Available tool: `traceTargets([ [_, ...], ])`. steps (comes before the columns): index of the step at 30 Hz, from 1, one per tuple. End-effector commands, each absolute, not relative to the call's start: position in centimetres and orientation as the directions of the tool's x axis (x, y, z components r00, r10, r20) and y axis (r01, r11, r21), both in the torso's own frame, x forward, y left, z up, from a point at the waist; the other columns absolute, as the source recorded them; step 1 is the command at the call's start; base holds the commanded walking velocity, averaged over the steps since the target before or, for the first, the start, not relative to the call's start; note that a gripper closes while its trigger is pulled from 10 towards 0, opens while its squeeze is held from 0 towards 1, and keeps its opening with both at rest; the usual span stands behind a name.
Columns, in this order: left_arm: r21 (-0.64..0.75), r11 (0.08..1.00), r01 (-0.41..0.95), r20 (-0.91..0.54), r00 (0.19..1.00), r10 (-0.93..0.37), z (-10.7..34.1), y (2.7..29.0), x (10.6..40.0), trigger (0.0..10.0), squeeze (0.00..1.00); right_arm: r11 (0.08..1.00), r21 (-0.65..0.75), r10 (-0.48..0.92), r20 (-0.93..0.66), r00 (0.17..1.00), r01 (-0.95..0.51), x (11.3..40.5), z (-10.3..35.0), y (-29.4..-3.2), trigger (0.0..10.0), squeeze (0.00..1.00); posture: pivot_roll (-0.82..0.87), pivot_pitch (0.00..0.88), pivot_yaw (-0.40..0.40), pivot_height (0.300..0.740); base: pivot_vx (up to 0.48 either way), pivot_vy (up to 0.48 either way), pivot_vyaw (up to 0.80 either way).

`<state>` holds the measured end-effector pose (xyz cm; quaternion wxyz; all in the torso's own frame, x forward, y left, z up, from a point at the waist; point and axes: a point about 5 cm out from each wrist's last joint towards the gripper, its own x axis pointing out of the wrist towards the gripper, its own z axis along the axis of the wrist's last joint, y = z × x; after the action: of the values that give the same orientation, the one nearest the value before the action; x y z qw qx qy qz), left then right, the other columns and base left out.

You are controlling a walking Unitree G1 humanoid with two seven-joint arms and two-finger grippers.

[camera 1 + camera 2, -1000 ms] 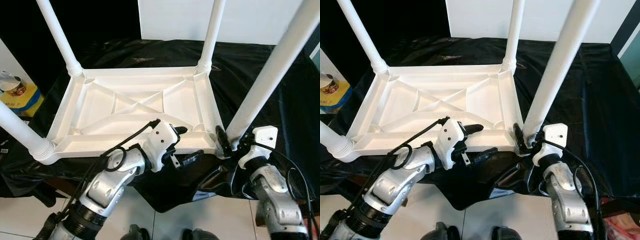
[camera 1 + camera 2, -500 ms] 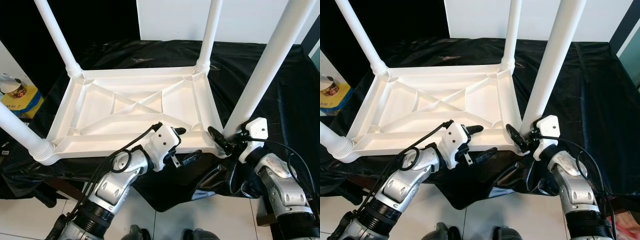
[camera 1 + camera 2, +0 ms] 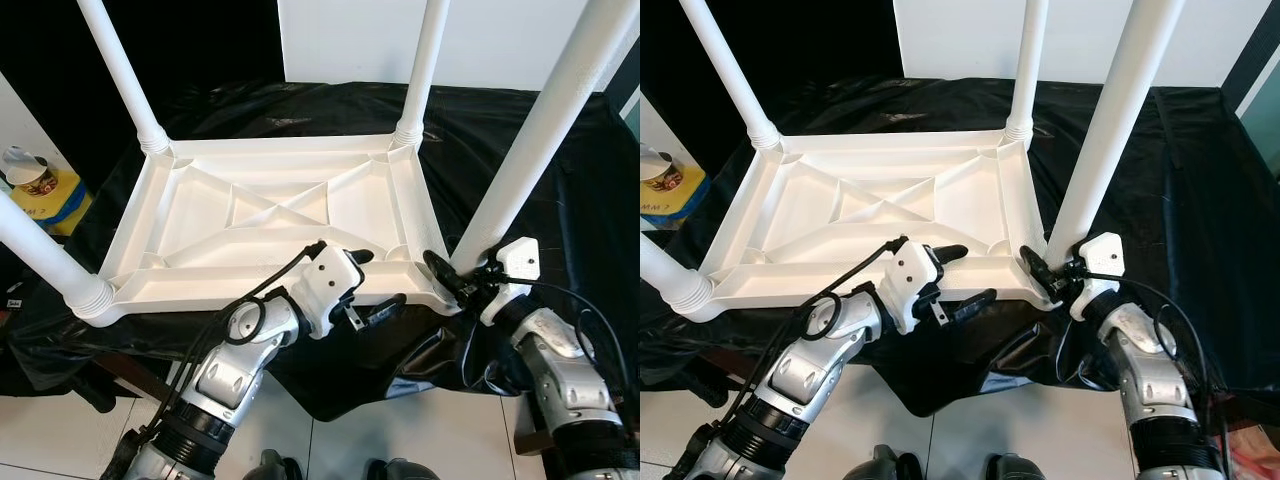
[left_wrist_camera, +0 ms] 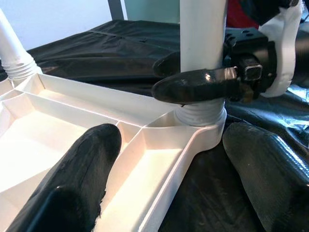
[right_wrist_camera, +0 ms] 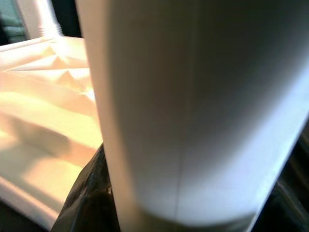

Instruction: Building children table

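Observation:
A white plastic children's table [image 3: 200, 290] lies upside down on a black cloth, with its legs pointing up. My right gripper [image 3: 455, 280] is shut on the base of the near right leg [image 3: 530, 150], where the leg meets its corner socket [image 4: 200, 116]. One right finger [image 4: 198, 84] lies across the front of the leg and the other sits behind it. My left gripper [image 3: 378, 280] is open and straddles the near rim just left of that corner. One of its fingers [image 4: 91, 159] is inside the tray-like underside and the other is outside over the cloth.
The other legs stand at the far left [image 3: 120, 70], far right [image 3: 425, 60] and near left [image 3: 40, 260]. A yellow and blue pack with a tin [image 3: 35, 185] sits to the left. A white board [image 3: 500, 40] stands behind. The black cloth [image 3: 560, 200] hangs over the near edge above white floor tiles.
My right gripper has shifted a little around the base of the near right leg, and the leg's tilt has changed slightly. My left gripper has edged right along the rim. The view has shifted slightly.

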<state>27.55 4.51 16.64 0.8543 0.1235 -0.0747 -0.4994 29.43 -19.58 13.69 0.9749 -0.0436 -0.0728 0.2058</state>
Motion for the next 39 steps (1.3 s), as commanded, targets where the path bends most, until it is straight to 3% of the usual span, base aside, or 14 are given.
traceTargets([
  [1, 0.271, 0.553, 0.788, 0.011, 0.572, -0.820, 16.2, 5.0, 28.1, 10.0, 0.00, 0.943, -0.077, 0.328, 0.031, 0.944, -0.325, 29.1, 11.6, -20.2, 10.0, 0.00, -0.09, 0.116, 0.021, 0.740, 0.000, 0.000, 0.00],
  [9, 0.243, 0.574, 0.782, 0.007, 0.590, -0.807, 16.1, 5.1, 28.2, 10.0, 0.00, 0.988, -0.045, 0.147, -0.001, 0.989, -0.147, 28.8, 10.7, -19.6, 10.0, 0.00, -0.09, 0.123, 0.018, 0.740, 0.000, 0.000, 0.00],
  [11, 0.221, 0.586, 0.780, 0.003, 0.600, -0.800, 16.0, 5.2, 28.2, 10.0, 0.00, 0.999, -0.018, 0.033, -0.014, 0.999, -0.033, 28.5, 10.3, -19.1, 10.0, 0.00, -0.10, 0.127, 0.019, 0.740, 0.000, 0.000, 0.00],
  [20, 0.178, 0.564, 0.806, -0.005, 0.574, -0.819, 16.0, 5.2, 28.2, 10.0, 0.00, 0.979, 0.045, -0.199, -0.033, 0.979, 0.200, 27.9, 9.9, -16.7, 10.0, 0.00, -0.11, 0.132, 0.018, 0.740, 0.000, 0.000, 0.00],
  [28, 0.120, 0.587, 0.800, 0.005, 0.591, -0.807, 16.2, 5.4, 28.3, 10.0, 0.00, 0.978, 0.073, -0.196, -0.017, 0.980, 0.197, 27.7, 10.3, -15.5, 10.0, 0.00, -0.11, 0.139, 0.025, 0.740, 0.000, 0.000, 0.00],
  [30, 0.172, 0.646, 0.744, -0.008, 0.657, -0.754, 16.2, 5.9, 28.7, 10.0, 0.00, 0.972, 0.079, -0.221, -0.008, 0.975, 0.221, 27.4, 10.6, -15.8, 10.0, 0.00, -0.11, 0.150, 0.028, 0.740, 0.000, 0.000, 0.00],
  [37, 0.143, 0.654, 0.743, 0.002, 0.661, -0.750, 16.3, 6.1, 28.9, 10.0, 0.00, 0.975, 0.067, -0.213, 0.021, 0.977, 0.211, 27.4, 11.2, -15.6, 10.0, 0.00, -0.11, 0.152, 0.033, 0.740, 0.000, 0.000, 0.00],
  [39, 0.211, 0.680, 0.702, 0.047, 0.688, -0.724, 16.9, 6.2, 29.1, 10.0, 0.00, 0.975, 0.060, -0.214, 0.036, 0.976, 0.212, 27.5, 11.4, -15.8, 10.0, 0.00, -0.11, 0.151, 0.033, 0.740, 0.000, 0.000, 0.00],
])
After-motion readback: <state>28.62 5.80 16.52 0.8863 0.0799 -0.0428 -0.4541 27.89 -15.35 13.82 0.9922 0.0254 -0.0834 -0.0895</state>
